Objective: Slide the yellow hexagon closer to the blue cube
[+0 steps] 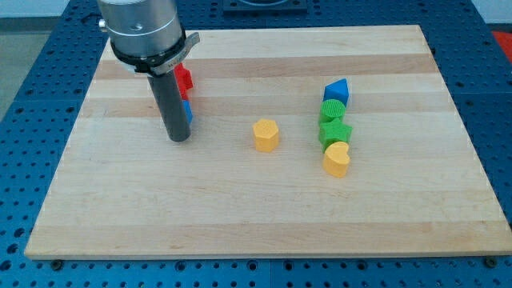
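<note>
At the bench's (264, 208) right, a blue triangular block (338, 89), green cylinder (334, 110), green star (335, 131) and yellow heart (337, 158) stand in a touching column, with a red block (184, 78) upper left

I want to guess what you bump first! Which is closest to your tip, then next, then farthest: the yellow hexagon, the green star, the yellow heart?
From my tip:
1. Yellow hexagon, mid-board, to its right.
2. Green star, in the right-hand column.
3. Yellow heart, the column's bottom end.

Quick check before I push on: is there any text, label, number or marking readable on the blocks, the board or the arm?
None. No readable text on the wooden board, the yellow hexagon, the blue block at the top of the right-hand column, or the arm's grey housing. My tip is plain dark, unmarked.
</note>
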Controlling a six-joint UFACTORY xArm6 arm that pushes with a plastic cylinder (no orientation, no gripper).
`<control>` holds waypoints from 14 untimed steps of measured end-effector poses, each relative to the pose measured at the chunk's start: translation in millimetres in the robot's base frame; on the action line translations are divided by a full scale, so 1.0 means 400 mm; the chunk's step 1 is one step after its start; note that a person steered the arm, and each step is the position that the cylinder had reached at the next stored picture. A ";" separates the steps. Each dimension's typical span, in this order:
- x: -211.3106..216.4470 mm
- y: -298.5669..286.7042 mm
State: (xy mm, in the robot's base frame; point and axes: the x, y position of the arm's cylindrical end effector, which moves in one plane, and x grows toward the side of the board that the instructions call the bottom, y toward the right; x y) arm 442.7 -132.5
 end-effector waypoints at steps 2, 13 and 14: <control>-0.009 0.000; 0.103 0.262; 0.138 0.211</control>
State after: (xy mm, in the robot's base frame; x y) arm 497.9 -47.9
